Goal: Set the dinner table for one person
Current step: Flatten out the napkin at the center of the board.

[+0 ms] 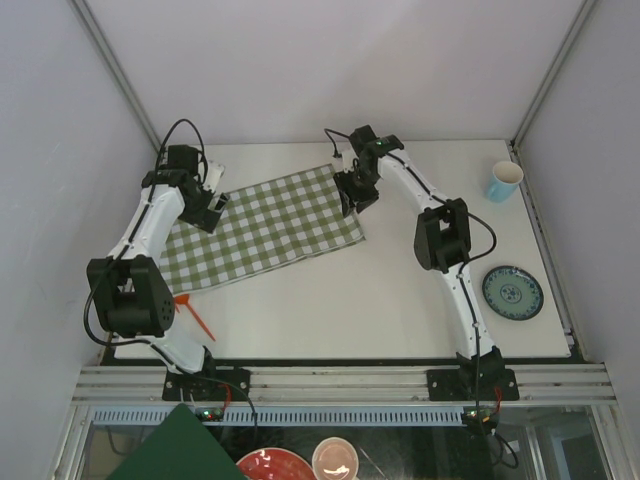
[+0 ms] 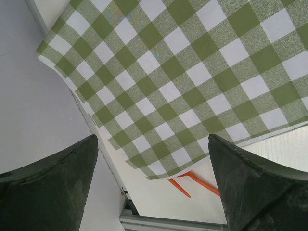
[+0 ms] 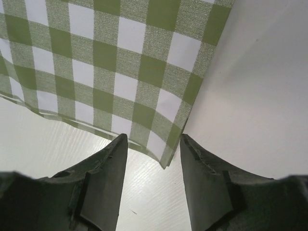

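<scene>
Judging by its metal frame and its size, the desk (image 1: 330, 300) is a rigid, heavy fixture that no arm here will lift. It fills the floor of the enclosure and carries everything else, so the handling falls to what lies on it. The green-and-white checked cloth (image 1: 265, 225) looks thin, light and limp. It will probably slide on the smooth off-white top, and its corners are the sensible places to pinch. It lies flat and skewed on the far left part of the desk, its left end reaching the edge by the wall.

The left claw (image 2: 153, 144) hangs wide open above that left end, holding nothing. The right claw (image 3: 154, 139) is open too, its jaws standing either side of a right-hand corner of the cloth, not closed on it.

A patterned blue-green plate (image 1: 512, 292) sits near the right edge, a light blue cup (image 1: 505, 181) at the far right, and an orange utensil (image 1: 195, 315) beside the left arm. Plate and cup look breakable. Pale walls close in three sides.
</scene>
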